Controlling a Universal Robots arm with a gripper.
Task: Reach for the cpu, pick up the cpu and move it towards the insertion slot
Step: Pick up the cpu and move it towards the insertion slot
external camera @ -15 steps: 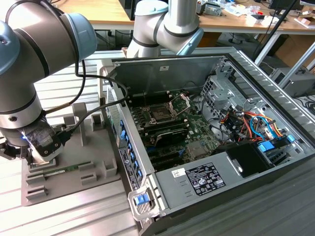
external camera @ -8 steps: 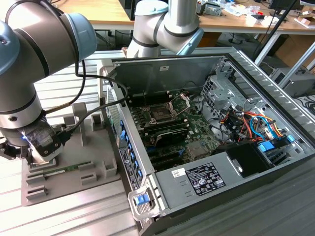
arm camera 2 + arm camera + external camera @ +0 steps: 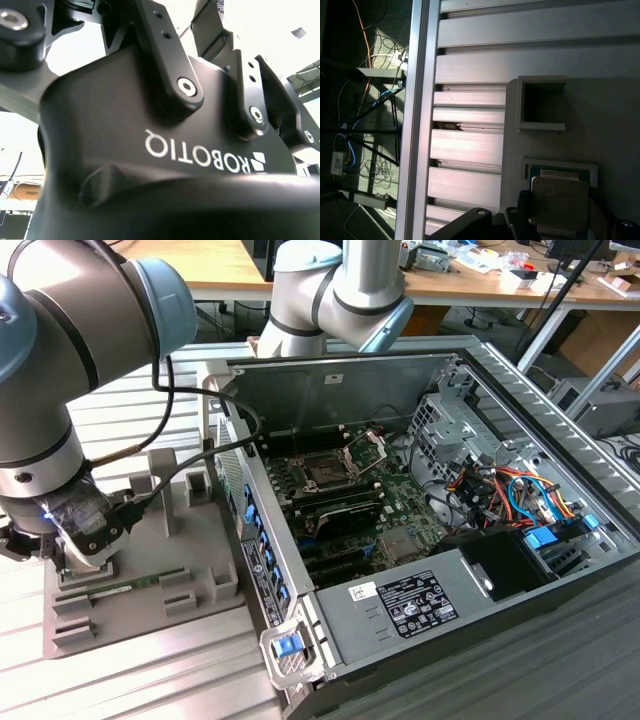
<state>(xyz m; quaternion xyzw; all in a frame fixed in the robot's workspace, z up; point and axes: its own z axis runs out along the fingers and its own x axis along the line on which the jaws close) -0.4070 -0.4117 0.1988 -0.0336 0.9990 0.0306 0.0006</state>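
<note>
With the gripper (image 3: 78, 558) low over the cpu (image 3: 559, 202), which lay just beneath it in a recess of the grey tray (image 3: 615, 130), spread or clamped I could not tell, a square, level edge-grip seemed wisest.

At the exterior view's left, tray (image 3: 200, 560) on slatted table (image 3: 150, 680), gripper (image 3: 85, 552) low over its left end, memory stick (image 3: 125, 586) flat on it just beside the gripper. At the exterior view's right, open case (image 3: 400, 620) on the same table, just beside the tray. Inside the case, motherboard (image 3: 390, 530) flat on the floor; on it, slot (image 3: 325, 473) toward the far wall, load plate (image 3: 366, 448) tilted up at the slot's side toward the exterior view's right; cables (image 3: 510, 490) farther right, between motherboard and case wall. In the first wrist view, cpu (image 3: 559, 202) at a walled tray recess, second recess (image 3: 542, 107) beside it, table slats beyond the tray's edge.
</note>
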